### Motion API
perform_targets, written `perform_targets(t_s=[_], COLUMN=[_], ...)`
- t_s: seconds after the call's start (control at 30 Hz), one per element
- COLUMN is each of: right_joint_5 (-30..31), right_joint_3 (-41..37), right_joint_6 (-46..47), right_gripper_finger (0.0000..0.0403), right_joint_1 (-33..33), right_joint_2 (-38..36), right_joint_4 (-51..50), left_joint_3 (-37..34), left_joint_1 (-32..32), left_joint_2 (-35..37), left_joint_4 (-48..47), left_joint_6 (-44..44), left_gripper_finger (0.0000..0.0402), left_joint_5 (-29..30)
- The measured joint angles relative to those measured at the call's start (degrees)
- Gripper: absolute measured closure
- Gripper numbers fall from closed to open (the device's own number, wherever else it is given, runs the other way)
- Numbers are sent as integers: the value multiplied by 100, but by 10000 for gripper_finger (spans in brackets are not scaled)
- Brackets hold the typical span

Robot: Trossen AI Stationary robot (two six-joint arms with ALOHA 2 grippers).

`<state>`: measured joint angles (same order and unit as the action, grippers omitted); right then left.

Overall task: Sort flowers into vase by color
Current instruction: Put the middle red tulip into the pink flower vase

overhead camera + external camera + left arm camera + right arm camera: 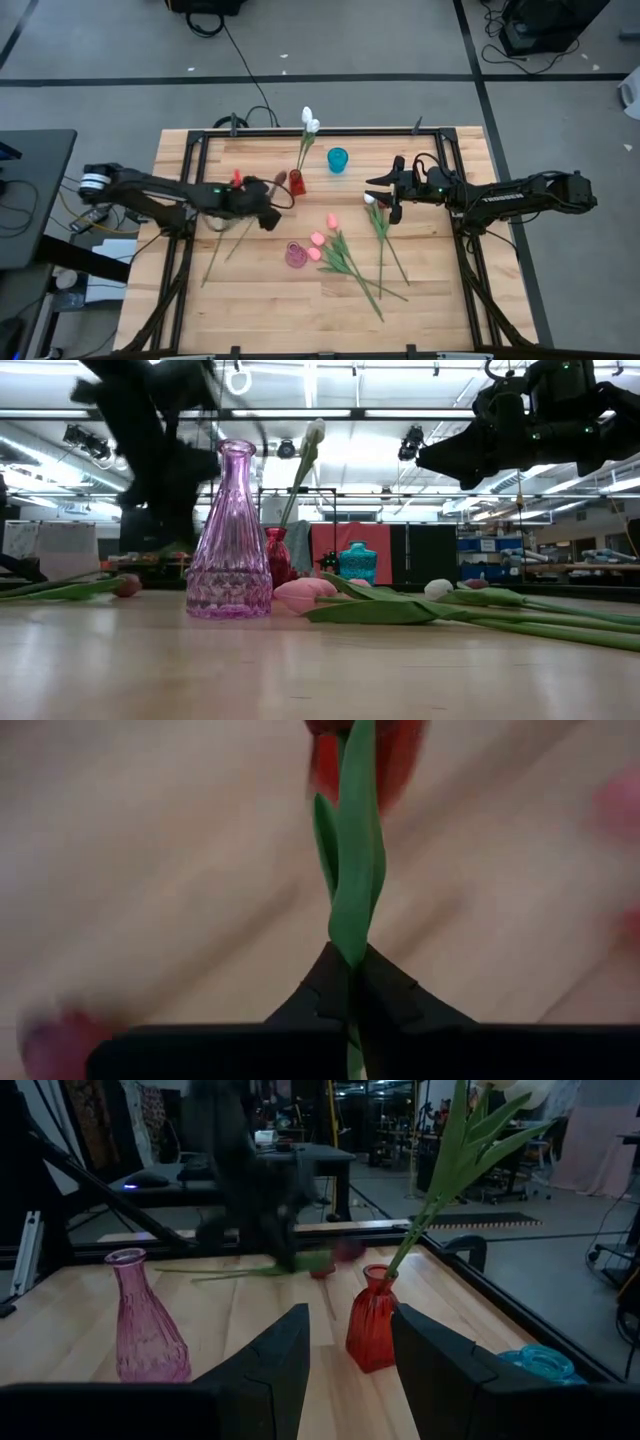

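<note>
My left gripper is shut on a dark maroon tulip, just left of the red vase. That vase holds white tulips. My right gripper hovers open right of the vases, above a white tulip lying on the table. Pink tulips lie by the pink vase. More tulips lie flat near the left arm. A teal vase stands behind. My left gripper pinches the tulip's green stem and leaf between its two fingers, coming from above at a slant. The flower is lifted clear and lies about level, its maroon head toward the red vase.
Long green stems fan across the table's middle toward the near edge. The black frame rails run along the table's sides. The pink vase stands close in front of the low camera. Bare wood lies near the front edge.
</note>
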<state>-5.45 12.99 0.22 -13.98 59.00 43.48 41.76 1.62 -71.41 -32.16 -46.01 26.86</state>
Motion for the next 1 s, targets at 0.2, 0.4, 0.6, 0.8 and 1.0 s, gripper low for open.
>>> perform_targets(t_s=[0.2, 0.4, 0.6, 0.8, 1.0], right_joint_5=[-2, -2, -2, 119, 136], right_joint_3=[0, 0, 0, 0, 0], right_joint_6=[-25, -41, -42, -45, -45], right_gripper_finger=[249, 249, 249, 249, 249], right_joint_1=[-2, -2, -2, -2, -7], right_joint_2=[0, 0, 0, 0, 0], right_joint_4=[4, -26, -22, -24, -34], left_joint_3=[-296, -498, -503, -503, -502], left_joint_1=[462, 665, 665, 665, 723], left_joint_2=[1236, 1892, 2088, 1957, 1686], left_joint_4=[2874, 5253, 5820, 6690, 6759], left_joint_6=[2468, 4133, 4151, 4116, 3914], left_gripper_finger=[392, 389, 388, 388, 387], left_joint_5=[218, -1221, -1604, -2209, -2287])
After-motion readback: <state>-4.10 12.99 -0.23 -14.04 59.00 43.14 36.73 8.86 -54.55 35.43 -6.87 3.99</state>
